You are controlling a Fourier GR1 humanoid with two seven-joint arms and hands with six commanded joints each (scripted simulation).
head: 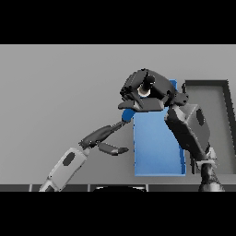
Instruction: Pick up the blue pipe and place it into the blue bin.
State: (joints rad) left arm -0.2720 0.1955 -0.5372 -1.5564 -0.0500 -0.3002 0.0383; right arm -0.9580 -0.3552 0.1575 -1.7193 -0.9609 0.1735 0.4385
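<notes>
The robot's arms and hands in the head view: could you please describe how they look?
The left arm has a light grey-white forearm shell with a dark oval patch, ending in a dark hand with slim dark fingers. The right arm appears darker grey and blocky, also with a dark oval patch, and a black joint near its base. The right hand is dark and bulky.

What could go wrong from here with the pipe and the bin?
The right hand holds the pipe at the blue bin's left wall, so on release it may catch the wall or fall outside. The left hand, open close beside the bin, may be in the way.
</notes>
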